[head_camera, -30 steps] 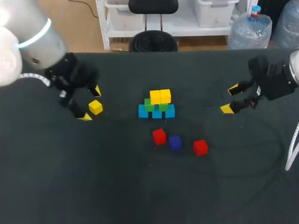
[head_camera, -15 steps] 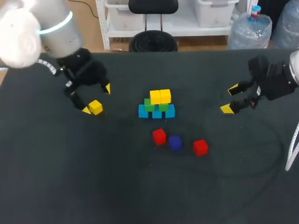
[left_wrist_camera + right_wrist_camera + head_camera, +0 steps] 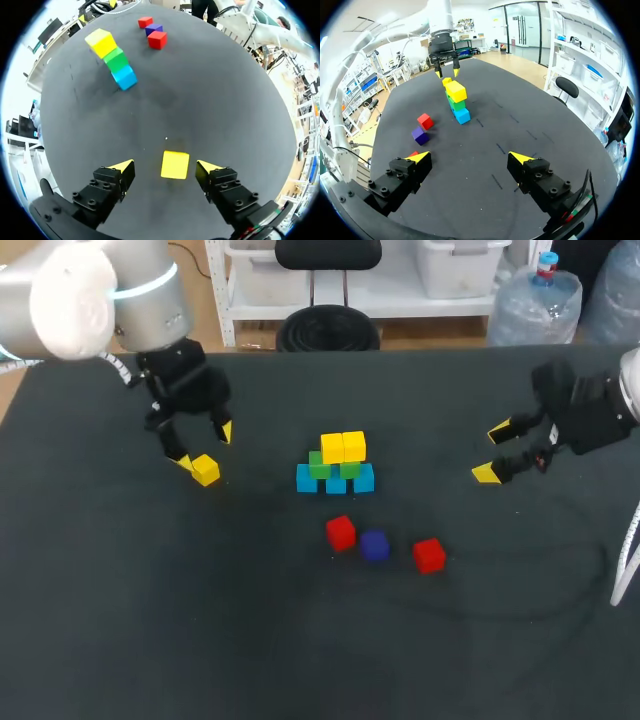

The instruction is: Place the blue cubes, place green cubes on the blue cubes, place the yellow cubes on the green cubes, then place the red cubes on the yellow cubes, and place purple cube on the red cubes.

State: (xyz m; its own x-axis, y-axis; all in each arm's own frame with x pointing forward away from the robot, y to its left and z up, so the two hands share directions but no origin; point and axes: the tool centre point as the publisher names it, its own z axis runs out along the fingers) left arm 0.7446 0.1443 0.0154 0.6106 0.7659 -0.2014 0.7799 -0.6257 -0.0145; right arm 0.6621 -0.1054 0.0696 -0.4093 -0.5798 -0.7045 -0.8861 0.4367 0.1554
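A loose yellow cube (image 3: pixel 206 470) (image 3: pixel 175 164) lies on the dark table, left of the stack. My left gripper (image 3: pixel 204 447) (image 3: pixel 165 167) stands over it, open, a finger on each side with a gap to the cube. The stack (image 3: pixel 336 465) (image 3: pixel 114 56) (image 3: pixel 456 102) has blue cubes at the bottom, green cubes on them and yellow cubes on top. In front of it lie a red cube (image 3: pixel 341 532), a purple cube (image 3: pixel 374 545) and a second red cube (image 3: pixel 429 555). My right gripper (image 3: pixel 493 452) (image 3: pixel 470 158) hangs open and empty at the right.
Black tabletop (image 3: pixel 250 640) stretches bare across the front and to both sides of the cubes. In the right wrist view my left gripper (image 3: pixel 446 70) shows beyond the stack, at the loose yellow cube (image 3: pixel 447 81).
My left arm has swung toward the back of the table, and its fingers have drawn in around the loose yellow cube. The right arm and the other cubes have not moved.
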